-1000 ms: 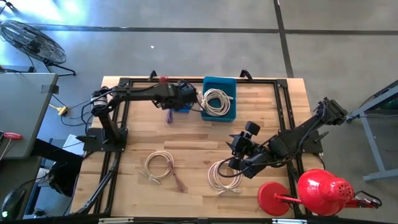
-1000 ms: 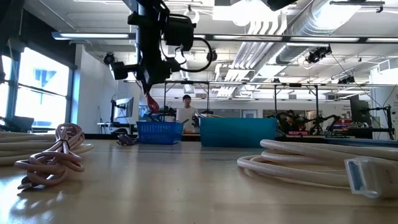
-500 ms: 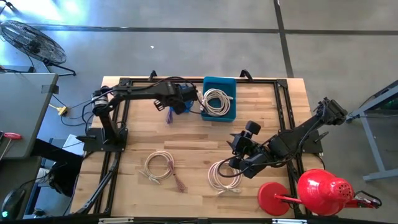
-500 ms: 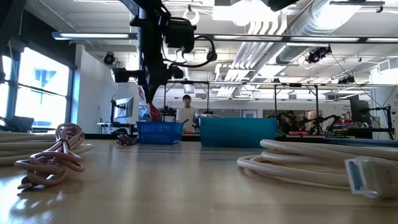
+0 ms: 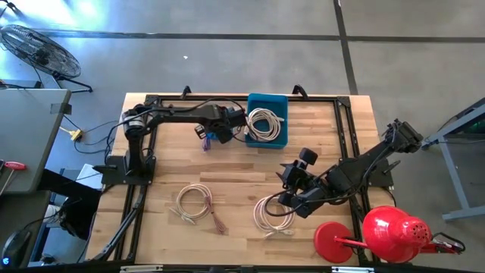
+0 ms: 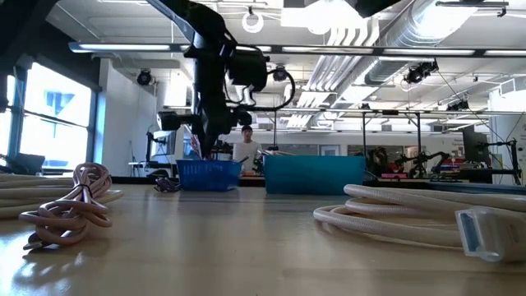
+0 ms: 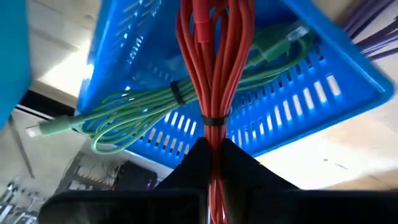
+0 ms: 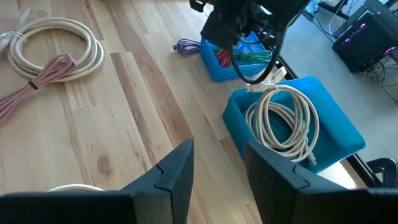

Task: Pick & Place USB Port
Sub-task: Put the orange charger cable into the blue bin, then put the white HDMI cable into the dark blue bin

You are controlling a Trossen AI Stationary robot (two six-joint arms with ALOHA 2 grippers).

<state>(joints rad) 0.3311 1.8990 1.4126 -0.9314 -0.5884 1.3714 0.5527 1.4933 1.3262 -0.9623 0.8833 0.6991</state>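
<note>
Nearest the front edge of the wooden worktop (image 5: 227, 182), seen from above, lie two coiled cables: a pinkish coil (image 5: 193, 203) to the left and a cream coil (image 5: 274, 214) to the right, with a red desk lamp (image 5: 394, 231) at the right corner. In the low view the cream coil's flat plug (image 6: 479, 233) sits close to the lens; no writing on it can be read. The right gripper (image 5: 292, 189) hangs high above the worktop, beyond the cream coil, its fingers (image 8: 171, 168) apart and holding nothing.

Farther back, the left gripper (image 5: 214, 133) hovers over a small blue slatted basket (image 5: 220, 135) by the rear edge. Its fingers (image 7: 245, 171) are clamped on a bundle of red cable (image 7: 214, 68), bound with a dark tie, which dangles into the basket. A bundled green cable (image 7: 155, 109) already lies in the basket. A purple cable (image 5: 204, 142) rests on the wood just beside the basket, on its left.

Next to the basket on the right stands a teal bin (image 5: 267, 102) holding a white coiled cable (image 5: 264, 123).

Beyond the worktop, the low view shows a person (image 6: 244, 146) standing far off in the room. No brand or label is legible anywhere.
</note>
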